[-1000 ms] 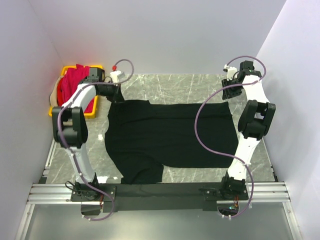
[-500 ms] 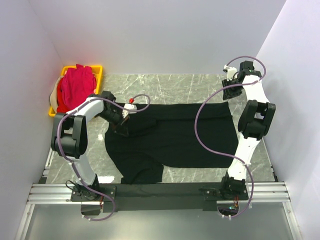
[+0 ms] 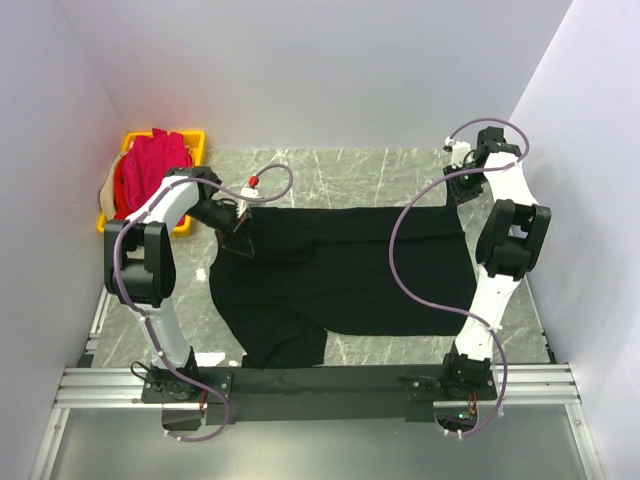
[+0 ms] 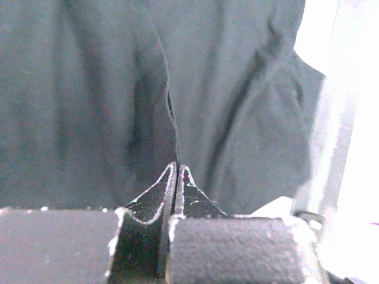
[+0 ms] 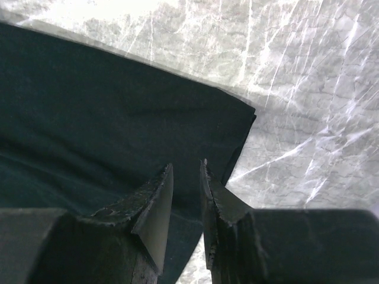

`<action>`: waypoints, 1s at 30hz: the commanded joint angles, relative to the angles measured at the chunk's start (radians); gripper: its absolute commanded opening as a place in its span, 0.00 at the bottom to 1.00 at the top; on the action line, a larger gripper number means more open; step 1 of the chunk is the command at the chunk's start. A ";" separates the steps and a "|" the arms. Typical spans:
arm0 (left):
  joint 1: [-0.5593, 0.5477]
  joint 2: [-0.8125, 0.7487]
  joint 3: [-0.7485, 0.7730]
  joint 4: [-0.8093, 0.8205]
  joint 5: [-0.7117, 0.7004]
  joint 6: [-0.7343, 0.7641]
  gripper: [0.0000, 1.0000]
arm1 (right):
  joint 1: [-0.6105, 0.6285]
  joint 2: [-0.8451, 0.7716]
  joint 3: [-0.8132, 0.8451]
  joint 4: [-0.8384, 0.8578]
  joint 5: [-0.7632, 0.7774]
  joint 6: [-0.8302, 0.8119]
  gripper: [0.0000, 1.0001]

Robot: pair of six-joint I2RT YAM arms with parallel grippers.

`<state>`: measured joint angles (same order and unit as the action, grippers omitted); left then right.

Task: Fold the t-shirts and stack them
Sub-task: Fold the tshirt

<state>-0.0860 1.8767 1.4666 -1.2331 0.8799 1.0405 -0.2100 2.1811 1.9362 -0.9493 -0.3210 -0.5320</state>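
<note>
A large black t-shirt (image 3: 350,270) lies spread on the marble table. Its left sleeve is folded in over the body. My left gripper (image 3: 242,228) is over the shirt's upper left part. In the left wrist view it (image 4: 177,167) is shut, with a raised fold of the black cloth (image 4: 89,89) running up from the fingertips. My right gripper (image 3: 460,187) hovers at the shirt's far right corner. In the right wrist view it (image 5: 185,171) is slightly open and empty above the cloth (image 5: 89,118). Magenta-pink shirts (image 3: 150,168) are piled in a crate at the far left.
The yellow crate (image 3: 196,138) stands in the far left corner against the wall. Grey walls close in the table on three sides. Bare marble (image 3: 340,175) shows beyond the shirt and along its right side (image 5: 308,89).
My left gripper left the far left corner by the crate and swung toward the near side over the shirt, drawing the sleeve inward, then eased back a little. The right gripper barely moved.
</note>
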 commanded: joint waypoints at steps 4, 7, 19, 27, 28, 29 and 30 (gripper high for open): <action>0.006 0.030 -0.031 -0.137 0.039 0.104 0.01 | 0.001 0.014 -0.025 -0.005 0.037 -0.025 0.33; 0.031 0.042 -0.008 -0.138 0.077 0.086 0.01 | 0.006 0.025 -0.048 0.003 0.062 -0.029 0.32; 0.037 -0.027 -0.110 -0.140 0.079 0.102 0.01 | 0.023 0.066 -0.086 0.001 0.183 -0.046 0.31; 0.063 -0.022 -0.129 -0.140 0.039 0.101 0.01 | 0.023 0.048 -0.123 -0.016 0.217 -0.075 0.29; 0.063 -0.018 -0.129 -0.138 0.033 0.101 0.01 | 0.023 0.045 -0.134 -0.017 0.218 -0.079 0.29; 0.061 -0.002 -0.127 -0.138 0.027 0.099 0.04 | 0.026 0.043 -0.137 -0.020 0.229 -0.088 0.29; 0.060 0.007 -0.127 -0.137 0.005 0.101 0.04 | 0.024 0.043 -0.141 -0.026 0.237 -0.095 0.27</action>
<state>-0.0284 1.8915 1.3285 -1.3304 0.9108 1.1069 -0.1921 2.2318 1.8114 -0.9546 -0.1196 -0.5930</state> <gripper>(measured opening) 0.035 0.285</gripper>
